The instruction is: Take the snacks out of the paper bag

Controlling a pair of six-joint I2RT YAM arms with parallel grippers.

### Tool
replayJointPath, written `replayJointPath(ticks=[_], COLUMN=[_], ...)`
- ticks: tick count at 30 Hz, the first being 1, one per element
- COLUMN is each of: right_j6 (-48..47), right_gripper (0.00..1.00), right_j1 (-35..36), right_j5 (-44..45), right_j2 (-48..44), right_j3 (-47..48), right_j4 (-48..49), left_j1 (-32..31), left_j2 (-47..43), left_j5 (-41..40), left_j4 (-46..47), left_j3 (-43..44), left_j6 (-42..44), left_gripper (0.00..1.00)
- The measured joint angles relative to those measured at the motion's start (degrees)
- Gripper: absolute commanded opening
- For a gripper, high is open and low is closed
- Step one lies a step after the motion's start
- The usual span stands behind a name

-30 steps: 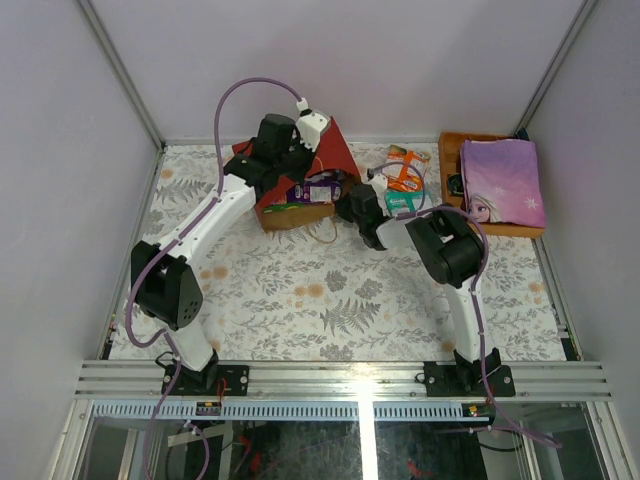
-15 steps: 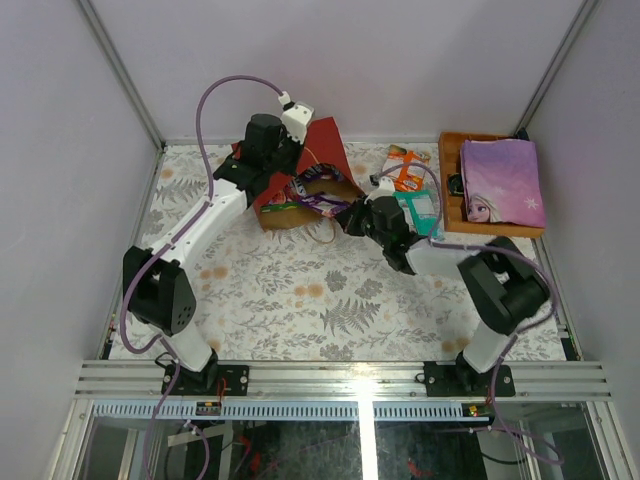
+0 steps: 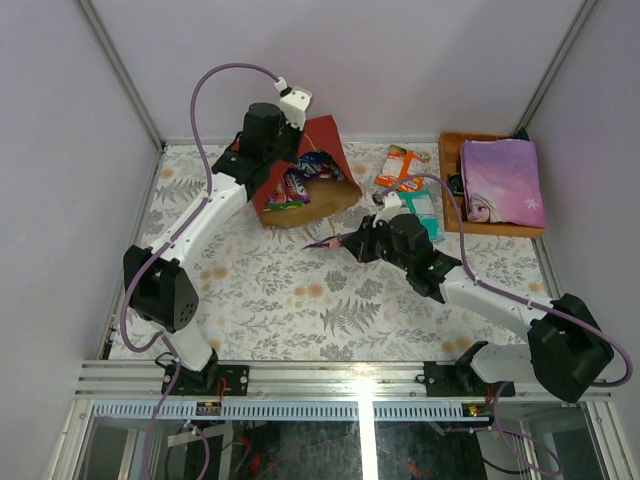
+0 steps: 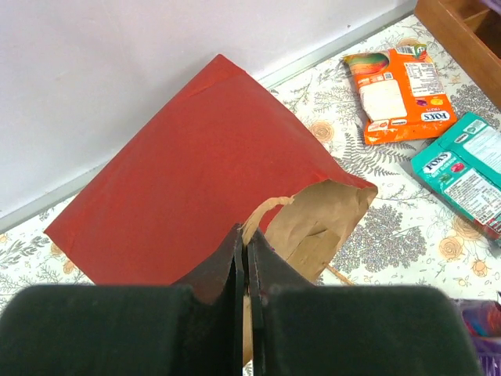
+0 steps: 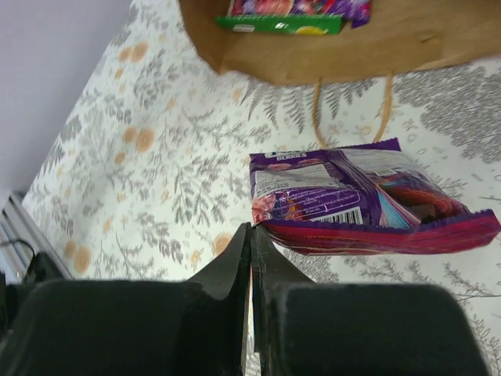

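Observation:
The red paper bag [image 3: 322, 148] lies on its side, its brown mouth [image 3: 325, 196] facing the near side. My left gripper [image 3: 292, 155] is shut on the bag's upper rim by a tan cord handle [image 4: 262, 213] and holds the mouth open. Green and purple packets [image 3: 292, 190] show inside. My right gripper [image 3: 346, 240] is shut on the corner of a purple packet [image 5: 352, 205], held well above the table in front of the mouth. An orange packet [image 3: 402, 167] and a teal packet [image 3: 422, 212] lie on the table to the right of the bag.
An orange wooden tray [image 3: 452, 170] at the back right holds the flat purple princess item [image 3: 500, 180]. The bag's lower cord handle [image 5: 351, 110] lies on the floral cloth between the mouth and the held packet. Walls close off the back and both sides.
My right gripper has drawn the purple packet out of the bag's mouth and toward the near side. My left gripper has lifted the bag's rim a little.

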Motion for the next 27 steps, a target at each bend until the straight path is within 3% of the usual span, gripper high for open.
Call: replayJointPath(ticks=[4, 8, 9, 10, 11, 12, 22, 27], right_j6=[-2.91, -5.84, -6.75, -7.63, -8.37, -8.83, -11.82, -13.68], right_gripper=[0.00, 0.00, 0.00, 0.00, 0.00, 0.00, 0.00, 0.00], right_j1=[2.82, 5.90, 7.23, 8.83, 10.47, 11.67, 21.11, 25.40], right_j5=[-0.66, -0.55, -0.42, -0.28, -0.33, -0.63, -3.50, -3.98], right_j2=[-0.85, 0.48, 1.31, 2.27, 3.17, 3.82, 13.73, 20.35], right_j3=[0.00, 1.16, 2.10, 3.21, 4.28, 4.98, 10.60, 16.11], right_j4=[-2.60, -4.35, -4.92, -5.25, -5.22, -4.96, 1.44, 2.51], left_j1=[0.00, 0.02, 0.00, 0.00, 0.02, 0.02, 0.74, 2.16], left_j2=[0.33, 0.24, 0.09, -0.07, -0.26, -0.57, -10.67, -15.52], left_j5=[-0.02, 0.26, 0.39, 0.46, 0.61, 0.79, 1.29, -2.97], left_j4=[-0.76, -2.01, -2.01, -2.08, -2.10, -2.12, -5.81, -13.22], left_j3=[0.57, 0.39, 0.11, -0.07, -0.28, -0.46, -1.22, 5.49], left_j6=[-0.02, -0.02, -0.11, -0.22, -0.50, -0.87, -12.24, -18.73], left_gripper=[0.07, 0.21, 0.33, 0.53, 0.86, 0.99, 1.00, 1.00])
